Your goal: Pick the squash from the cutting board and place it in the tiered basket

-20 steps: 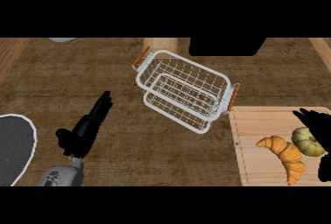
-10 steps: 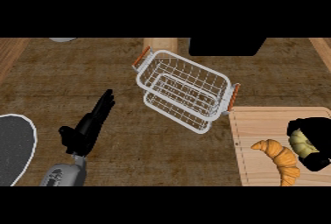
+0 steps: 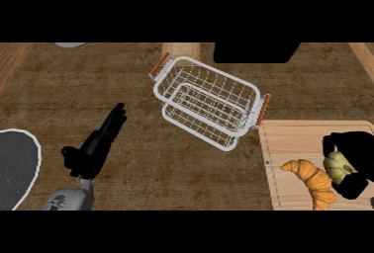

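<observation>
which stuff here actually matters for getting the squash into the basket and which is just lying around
Part of the job:
- squash, on the cutting board
- right hand, curled round the squash
- tiered basket, wire, standing left of the board

Just lying about:
- croissant, on the board beside the squash
- dark plate at the left edge
- left hand, open, resting over the counter

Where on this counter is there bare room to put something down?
Bare wood lies between the left hand and the basket, and below the basket. The cutting board is crowded at its right: croissant, squash, right hand.
</observation>
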`<state>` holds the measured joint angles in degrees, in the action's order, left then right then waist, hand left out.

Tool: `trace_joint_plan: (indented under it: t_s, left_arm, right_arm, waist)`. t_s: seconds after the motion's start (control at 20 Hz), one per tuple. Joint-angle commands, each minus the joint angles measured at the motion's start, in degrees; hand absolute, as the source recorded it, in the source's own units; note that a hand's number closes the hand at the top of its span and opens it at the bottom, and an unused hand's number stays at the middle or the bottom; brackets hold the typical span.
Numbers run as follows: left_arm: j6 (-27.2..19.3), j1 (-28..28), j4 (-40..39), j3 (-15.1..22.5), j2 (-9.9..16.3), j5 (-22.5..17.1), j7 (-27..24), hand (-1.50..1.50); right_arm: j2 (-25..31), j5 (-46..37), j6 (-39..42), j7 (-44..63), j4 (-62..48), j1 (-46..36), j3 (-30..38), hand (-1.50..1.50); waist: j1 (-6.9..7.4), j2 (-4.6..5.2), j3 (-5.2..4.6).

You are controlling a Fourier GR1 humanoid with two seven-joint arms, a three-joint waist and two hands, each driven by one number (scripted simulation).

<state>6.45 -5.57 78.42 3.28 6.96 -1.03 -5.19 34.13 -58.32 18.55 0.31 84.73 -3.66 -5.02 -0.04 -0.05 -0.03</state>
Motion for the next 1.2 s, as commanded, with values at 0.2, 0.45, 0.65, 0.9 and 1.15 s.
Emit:
trace_joint_plan:
  t_s: [0.2,0.45,0.65,0.9,1.15]
  left_arm:
    - [-0.7,0.9,1.1,-2.7,1.0,-1.4,1.5,0.00]
    - [-1.3,4.7,1.4,-1.0,0.2,0.4,-0.9,0.00]
    - [-0.6,3.5,1.6,-1.7,0.7,-0.6,0.3,0.00]
    - [-0.7,-1.5,1.7,-0.7,-0.3,-0.2,3.2,0.00]
    - [-0.8,-1.7,0.9,0.1,-0.8,0.9,1.6,0.00]
  right_arm:
    - [-10.5,1.0,-5.1,19.4,12.3,13.8,8.1,1.50]
    - [-18.9,7.8,-9.6,24.4,29.2,20.5,13.1,1.50]
    - [-26.6,14.3,-11.1,25.0,42.9,21.5,10.2,1.50]
    - [-24.2,14.6,-2.1,37.7,61.7,16.4,9.7,1.50]
    - [-27.0,9.3,1.7,53.0,59.9,1.1,0.1,1.50]
  waist:
    - [-3.87,-0.81,-0.10]
    - [-4.04,-1.08,-0.14]
    - [-3.38,-1.04,-0.12]
    - [-1.00,-0.19,-0.12]
    - [0.45,-0.01,-0.22]
